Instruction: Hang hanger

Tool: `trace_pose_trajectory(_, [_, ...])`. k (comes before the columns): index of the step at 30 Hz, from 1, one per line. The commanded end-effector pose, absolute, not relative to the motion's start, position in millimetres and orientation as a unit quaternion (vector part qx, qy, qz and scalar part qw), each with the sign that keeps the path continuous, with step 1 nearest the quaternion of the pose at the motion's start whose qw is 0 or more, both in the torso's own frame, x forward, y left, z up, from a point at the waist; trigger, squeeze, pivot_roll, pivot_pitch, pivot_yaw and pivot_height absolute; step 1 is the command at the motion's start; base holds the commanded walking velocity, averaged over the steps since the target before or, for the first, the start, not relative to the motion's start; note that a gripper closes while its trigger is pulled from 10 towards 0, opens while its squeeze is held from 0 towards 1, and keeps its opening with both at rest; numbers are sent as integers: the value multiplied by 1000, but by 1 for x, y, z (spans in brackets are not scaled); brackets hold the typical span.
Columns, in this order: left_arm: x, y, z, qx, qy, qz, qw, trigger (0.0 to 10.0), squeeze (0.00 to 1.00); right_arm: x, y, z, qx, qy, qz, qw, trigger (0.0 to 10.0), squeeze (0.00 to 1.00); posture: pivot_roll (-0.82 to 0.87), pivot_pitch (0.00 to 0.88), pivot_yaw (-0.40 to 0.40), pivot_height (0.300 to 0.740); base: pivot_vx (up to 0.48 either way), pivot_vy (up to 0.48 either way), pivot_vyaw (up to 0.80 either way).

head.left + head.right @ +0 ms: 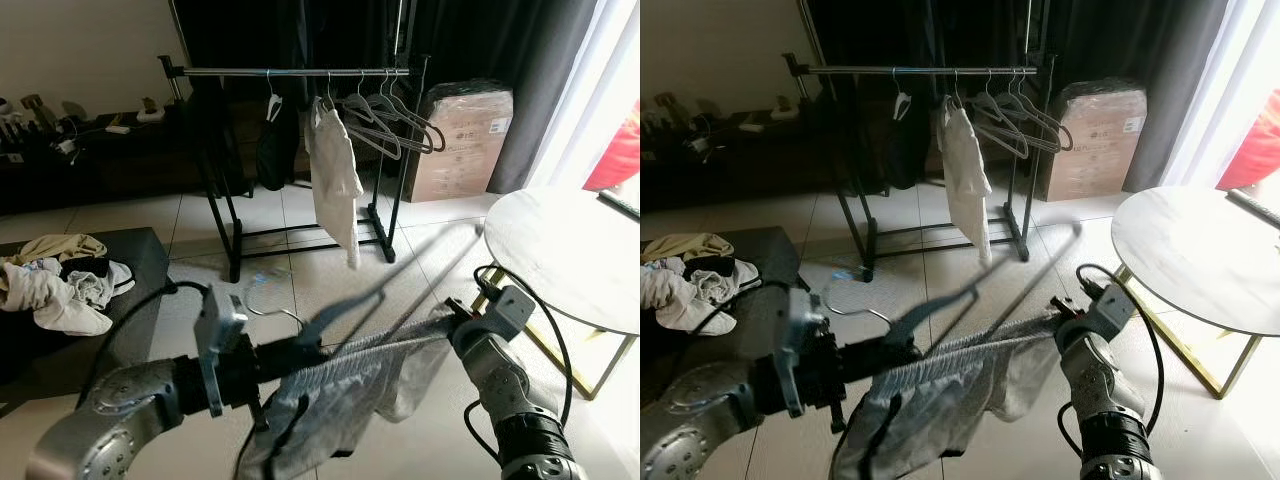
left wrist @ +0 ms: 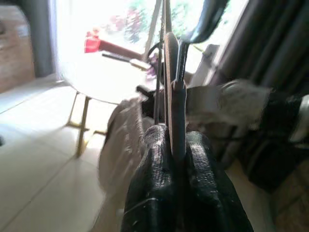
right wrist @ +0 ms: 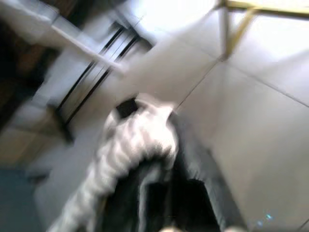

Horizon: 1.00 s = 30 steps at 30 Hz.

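A dark hanger (image 1: pixel 345 305) with a grey garment (image 1: pixel 340 390) draped over it hangs low in front of me, blurred. My left gripper (image 1: pixel 300 352) is shut on the hanger near its hook; the left wrist view has both black fingers (image 2: pixel 154 159) clamped on the hanger's stem (image 2: pixel 170 72). My right gripper (image 1: pixel 455 322) grips the garment's waistband, and in the right wrist view bunched grey cloth (image 3: pixel 130 145) sits between its fingers. The clothes rack's rail (image 1: pixel 290 72) stands ahead across the tiled floor, carrying a white shirt (image 1: pixel 335 175), a black bag (image 1: pixel 275 140) and several empty hangers (image 1: pixel 395 120).
A round white table (image 1: pixel 570 250) on gold legs stands close on my right. A wrapped cardboard box (image 1: pixel 465 140) sits beside the rack. A dark low surface with a pile of clothes (image 1: pixel 60 285) is on my left. The held hanger's metal hook shows against the floor.
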State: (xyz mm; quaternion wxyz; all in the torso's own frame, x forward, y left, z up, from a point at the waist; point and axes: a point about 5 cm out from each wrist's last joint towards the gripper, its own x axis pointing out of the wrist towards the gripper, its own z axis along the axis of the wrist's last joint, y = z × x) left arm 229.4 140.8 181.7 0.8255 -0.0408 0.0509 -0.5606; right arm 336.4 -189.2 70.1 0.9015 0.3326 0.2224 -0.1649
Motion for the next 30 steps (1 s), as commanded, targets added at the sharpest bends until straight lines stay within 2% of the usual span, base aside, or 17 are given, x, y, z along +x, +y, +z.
trace_pose_trajectory(1, [219, 144, 189, -31, 47, -590, 805, 10000, 0, 335, -210, 73, 362, 196, -223, 883, 0, 0, -48, 56, 28, 740, 0, 0, 0])
trace_pose_trajectory(5, [210, 146, 178, -7, 89, -612, 786, 10000, 0, 337, -220, 75, 391, 182, -251, 866, 0, 0, -50, 57, 29, 740, 0, 0, 0])
trace_pose_trajectory(8, [231, 147, 178, -1, 62, -544, 836, 10000, 0, 340, -211, 77, 366, 198, -207, 886, 0, 0, -49, 62, 27, 740, 0, 0, 0])
trace_pose_trajectory(9, [248, 145, 182, -25, 44, -492, 869, 10000, 0, 341, -201, 76, 344, 214, -170, 898, 0, 0, -49, 62, 27, 740, 0, 0, 0])
trace_pose_trajectory(16, [275, 122, 199, -63, -58, -397, 914, 10000, 0, 339, -171, 75, 319, 228, -85, 916, 0, 0, -51, 74, 22, 740, 0, 0, 0])
trace_pose_trajectory(18, [280, 103, 199, -127, -65, -385, 912, 10000, 0, 332, -145, 75, 286, 252, 20, 924, 0, 0, -58, 79, 19, 740, 0, 0, 0])
trace_pose_trajectory(20, [282, 97, 198, -143, -63, -378, 912, 10000, 0, 329, -135, 76, 263, 257, 64, 928, 0, 0, -60, 79, 19, 740, 0, 0, 0])
trace_pose_trajectory(21, [287, 92, 196, -147, -64, -356, 921, 10000, 0, 324, -125, 78, 244, 255, 106, 929, 0, 0, -62, 81, 18, 740, 0, 0, 0])
trace_pose_trajectory(26, [295, 88, 195, -161, -68, -314, 933, 10000, 0, 319, -116, 82, 219, 253, 158, 929, 0, 0, -62, 83, 17, 740, 0, 0, 0])
trace_pose_trajectory(28, [308, 89, 195, -122, -91, -235, 960, 10000, 0, 306, -104, 88, 175, 249, 243, 921, 0, 0, -61, 83, 16, 740, 0, 0, 0])
trace_pose_trajectory(30, [311, 91, 194, -115, -94, -217, 965, 10000, 0, 303, -102, 89, 166, 247, 261, 918, 0, 0, -62, 84, 16, 740, 0, 0, 0])
